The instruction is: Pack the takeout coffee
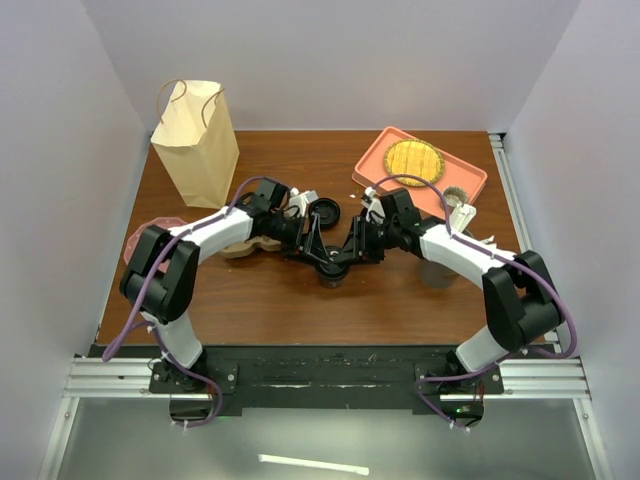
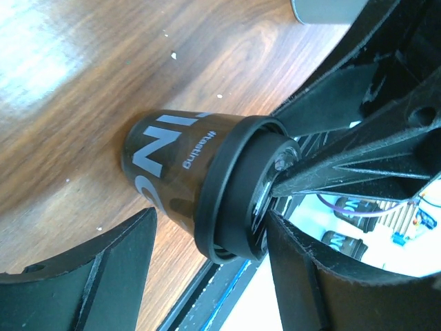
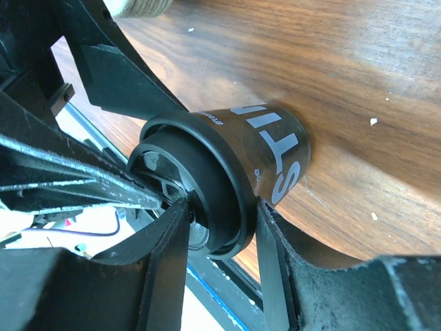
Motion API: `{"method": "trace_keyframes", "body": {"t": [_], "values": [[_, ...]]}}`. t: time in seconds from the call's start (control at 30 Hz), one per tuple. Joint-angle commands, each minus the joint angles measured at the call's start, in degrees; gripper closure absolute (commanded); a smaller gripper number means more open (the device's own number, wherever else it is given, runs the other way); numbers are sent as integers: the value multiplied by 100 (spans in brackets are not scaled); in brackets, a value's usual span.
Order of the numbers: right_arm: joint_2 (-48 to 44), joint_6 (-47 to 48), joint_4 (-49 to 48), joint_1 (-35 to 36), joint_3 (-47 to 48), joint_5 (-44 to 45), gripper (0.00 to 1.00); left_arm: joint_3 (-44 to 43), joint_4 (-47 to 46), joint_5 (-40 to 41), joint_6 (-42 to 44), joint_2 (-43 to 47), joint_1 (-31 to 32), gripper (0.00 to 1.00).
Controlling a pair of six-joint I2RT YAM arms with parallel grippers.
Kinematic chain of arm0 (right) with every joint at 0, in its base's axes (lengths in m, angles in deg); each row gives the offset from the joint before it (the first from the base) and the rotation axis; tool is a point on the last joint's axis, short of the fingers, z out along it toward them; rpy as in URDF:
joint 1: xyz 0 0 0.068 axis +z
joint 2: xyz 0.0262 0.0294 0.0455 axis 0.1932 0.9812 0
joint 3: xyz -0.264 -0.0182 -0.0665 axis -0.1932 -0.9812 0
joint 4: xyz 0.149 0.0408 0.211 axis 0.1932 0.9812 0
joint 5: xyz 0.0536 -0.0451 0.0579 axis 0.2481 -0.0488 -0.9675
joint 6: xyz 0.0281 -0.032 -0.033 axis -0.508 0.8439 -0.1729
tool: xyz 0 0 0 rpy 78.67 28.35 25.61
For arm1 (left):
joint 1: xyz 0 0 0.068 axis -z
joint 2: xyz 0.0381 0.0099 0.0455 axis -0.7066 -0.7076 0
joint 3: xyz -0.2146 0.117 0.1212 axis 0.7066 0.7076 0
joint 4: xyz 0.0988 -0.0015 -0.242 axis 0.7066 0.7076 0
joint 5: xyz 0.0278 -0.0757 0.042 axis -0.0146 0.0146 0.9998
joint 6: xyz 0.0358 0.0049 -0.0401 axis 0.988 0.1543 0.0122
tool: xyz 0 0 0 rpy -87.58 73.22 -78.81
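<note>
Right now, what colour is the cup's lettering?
Pale grey-white on the black takeout cup; left wrist view.

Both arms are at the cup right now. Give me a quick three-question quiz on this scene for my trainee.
1. True or false: the coffee cup is already inside the paper bag.
2. The paper bag stands at the table's: A) far left corner; B) near right corner; C) centre.
3. Which hand pinches the cup's lid by its rim?

Key: 1 false, it stands on the table; 2 A; 3 the right hand.
</note>
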Motion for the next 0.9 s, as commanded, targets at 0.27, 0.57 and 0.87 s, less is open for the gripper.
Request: {"method": "trace_keyframes", "body": {"t": [0.27,0.57,0.87], "values": [[382,690,1066,48,126,664,66,-725,370,-3,518,187,-314,38],[865,1436,1452,40,618,251,67,-576,819,910,940,468,-306,47],[1200,1859,1760,40,917,31,66,-84,714,1140,1231,679,-262,51]]}}
